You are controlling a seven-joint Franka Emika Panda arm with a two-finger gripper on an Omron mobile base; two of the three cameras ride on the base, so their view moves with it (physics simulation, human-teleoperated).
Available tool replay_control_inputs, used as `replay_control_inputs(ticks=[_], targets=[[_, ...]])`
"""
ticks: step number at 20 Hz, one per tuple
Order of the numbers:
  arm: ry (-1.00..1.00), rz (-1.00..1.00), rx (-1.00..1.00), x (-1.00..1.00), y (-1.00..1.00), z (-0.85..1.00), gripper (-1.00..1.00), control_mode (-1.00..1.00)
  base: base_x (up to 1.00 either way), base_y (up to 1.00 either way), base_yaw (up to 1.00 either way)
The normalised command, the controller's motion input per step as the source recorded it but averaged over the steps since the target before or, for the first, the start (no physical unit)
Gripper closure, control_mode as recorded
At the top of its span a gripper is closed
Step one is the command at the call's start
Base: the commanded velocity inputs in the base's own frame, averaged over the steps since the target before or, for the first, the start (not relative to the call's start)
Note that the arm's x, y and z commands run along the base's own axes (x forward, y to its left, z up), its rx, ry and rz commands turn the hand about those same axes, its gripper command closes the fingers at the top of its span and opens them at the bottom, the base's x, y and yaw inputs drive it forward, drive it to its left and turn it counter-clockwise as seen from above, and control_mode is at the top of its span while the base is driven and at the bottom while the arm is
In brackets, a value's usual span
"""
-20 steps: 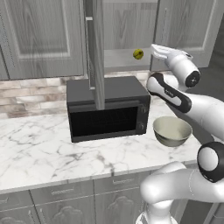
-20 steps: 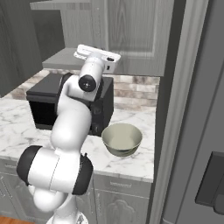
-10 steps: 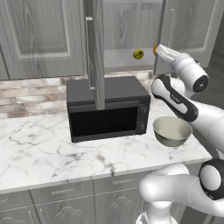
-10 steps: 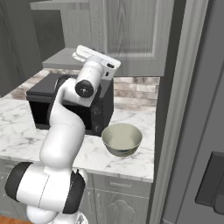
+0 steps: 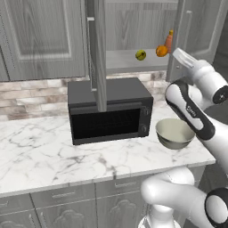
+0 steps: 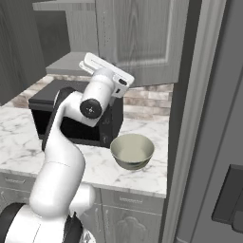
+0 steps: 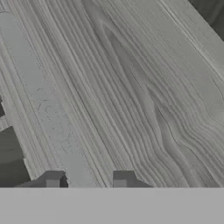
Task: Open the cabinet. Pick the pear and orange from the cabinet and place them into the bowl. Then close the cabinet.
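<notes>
Cabinet (image 5: 133, 31) doors stand open, left one edge-on. Pear (image 5: 140, 54) and orange (image 5: 161, 50) sit on its shelf, orange at pear's 3 o'clock. Bowl (image 5: 174, 132) waits empty on tabletop (image 5: 53, 151) beside microwave (image 5: 111, 109). End effector (image 7: 86, 180) fingers parted, holding nothing, slim handle (image 7: 43, 109) between them.

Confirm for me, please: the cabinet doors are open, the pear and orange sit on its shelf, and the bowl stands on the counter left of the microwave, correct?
Not quite. In the left base view the bowl stands right of the microwave, not left. The rest holds: cabinet doors open, pear and orange on its shelf.
</notes>
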Motion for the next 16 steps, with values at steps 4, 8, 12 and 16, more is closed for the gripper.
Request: replay_control_inputs(ticks=[4, 8, 12, 16], targets=[[0.00, 0.06, 0.11, -1.00, -1.00, 0.50, 1.00, -1.00, 0.00, 0.00, 0.00], [0.00, 0.08, 0.11, -1.00, -1.00, 0.46, 1.00, -1.00, 0.00, 0.00, 0.00], [0.00, 0.07, 0.10, -0.92, -1.00, 0.25, 1.00, -1.00, 0.00, 0.00, 0.00], [-0.01, 0.06, 0.00, -0.13, -0.25, 0.00, 1.00, -1.00, 0.00, 0.00, 0.00]])
